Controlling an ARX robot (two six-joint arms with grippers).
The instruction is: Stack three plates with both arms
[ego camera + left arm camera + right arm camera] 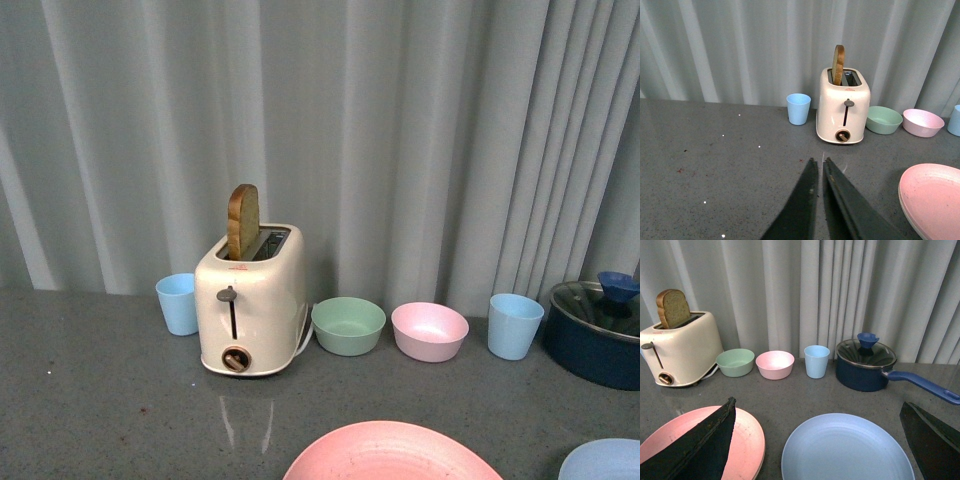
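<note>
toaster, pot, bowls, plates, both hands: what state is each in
toaster: bread slice sticking up out of it
pot: lid on
green bowl: upright, empty
pink bowl: upright, empty
pink plate: flat, empty
blue plate: flat, empty, not stacked
left hand: shut, empty
right hand: wide open, empty

You see the curtain (400, 130) head-on from the front camera, toaster (250, 310) left of centre frame; both wrist cameras look low across the table (100, 400), sharing toaster and pink plate (390, 455).

The left gripper (819, 161) has two slim, dark grey-black fingers (802, 205) tapering to fine points, while the right gripper (817, 404) has two broad, matte black, wedge-shaped fingers (700, 450) with slightly rough surfaces.
</note>
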